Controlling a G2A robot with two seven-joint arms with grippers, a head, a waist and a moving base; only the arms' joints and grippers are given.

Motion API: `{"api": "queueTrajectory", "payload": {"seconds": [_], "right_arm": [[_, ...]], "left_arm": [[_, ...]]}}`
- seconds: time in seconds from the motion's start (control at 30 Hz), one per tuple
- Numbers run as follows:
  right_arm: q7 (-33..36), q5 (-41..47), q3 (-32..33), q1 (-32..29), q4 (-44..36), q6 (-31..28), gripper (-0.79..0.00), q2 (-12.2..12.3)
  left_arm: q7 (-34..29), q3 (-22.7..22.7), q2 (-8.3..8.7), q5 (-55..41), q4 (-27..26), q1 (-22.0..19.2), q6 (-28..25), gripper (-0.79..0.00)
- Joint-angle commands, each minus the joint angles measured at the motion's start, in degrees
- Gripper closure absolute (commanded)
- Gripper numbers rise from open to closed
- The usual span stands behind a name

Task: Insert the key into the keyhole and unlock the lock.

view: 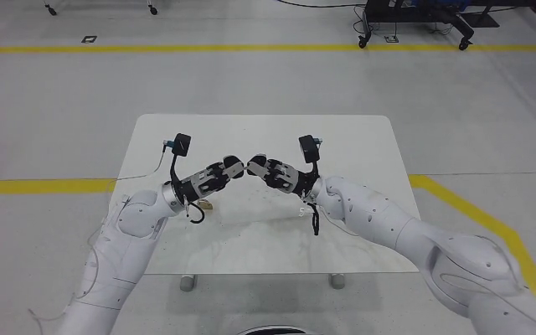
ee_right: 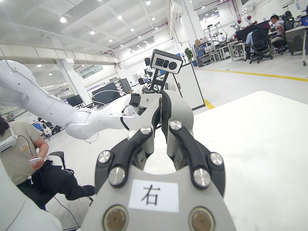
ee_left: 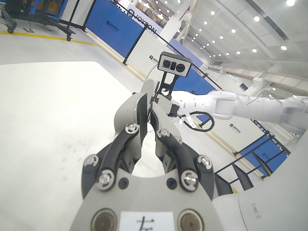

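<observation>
Over the middle of the white table [view: 352, 142] my two grippers meet tip to tip. My left gripper [view: 237, 165] [ee_left: 147, 108] has its ribbed pads pressed almost together. My right gripper [view: 254, 161] [ee_right: 161, 108] faces it, and its pads are also closed. In each wrist view the other arm's gripper sits just beyond my own fingertips. I cannot make out the key or the lock; anything held is hidden between the pads. A thin wire-like loop [ee_left: 149, 131] shows low between the left fingers.
A small tan object lies on the table by the left wrist, and a black cable hangs under the left forearm. Otherwise bare table top lies on all sides of the grippers. A seated person [ee_right: 28, 150] is off the table behind the left arm, holding a white device.
</observation>
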Motion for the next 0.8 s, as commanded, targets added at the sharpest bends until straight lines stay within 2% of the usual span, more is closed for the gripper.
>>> {"api": "queueTrajectory", "payload": {"seconds": [0.0, 0.07, 0.1, 0.13, 0.17, 0.23, 0.27, 0.33, 0.47, 0.77], "right_arm": [[0.3, 0.4, 0.0, 0.0, -0.1, 0.0, 0.000, 0.1], [0.2, 1.0, 0.0, 0.1, -0.3, 0.0, 0.000, 0.2], [0.2, 1.0, 0.0, 0.1, -0.3, 0.0, 0.000, 0.2], [0.1, 1.1, 0.0, 0.1, -0.4, 0.0, 0.000, 0.3], [-0.1, 1.1, 0.0, 0.2, -0.4, 0.0, 0.000, 0.3], [-0.1, 1.1, 0.0, 0.2, -0.5, 0.0, 0.000, 0.4], [-0.1, 1.1, 0.0, 0.2, -0.6, 0.0, 0.000, 0.5], [-0.1, 1.2, 0.0, 0.2, -0.7, 0.0, 0.000, 0.5], [0.2, 1.4, 0.0, 0.3, -0.8, 0.0, 0.000, 0.6], [1.7, 2.6, 0.0, 0.5, -0.8, 0.0, 0.000, 0.4]], "left_arm": [[0.1, 0.2, 0.02, 0.2, 0.0, -0.1, 0.1, 0.000], [-0.4, 0.4, 0.09, 0.2, -0.1, -0.3, 0.2, 0.000], [-0.5, 0.4, 0.11, 0.2, -0.2, -0.4, 0.2, -0.259], [-0.5, 0.4, 0.15, 0.2, -0.3, -0.4, 0.2, -0.339], [-0.5, 0.4, 0.19, 0.2, -0.3, -0.4, 0.2, -0.351], [-0.6, 0.4, 0.25, 0.1, -0.3, -0.3, 0.1, -0.326], [-0.7, 0.4, 0.29, 0.0, -0.2, -0.4, 0.0, -0.289], [-0.8, 0.5, 0.35, -0.2, 0.0, -0.4, -0.3, -0.160], [-1.1, 0.8, 0.44, -0.3, 0.2, -0.5, -0.5, 0.000], [-1.5, 1.5, 0.61, -1.0, 0.5, -0.9, -0.9, 0.000]]}}
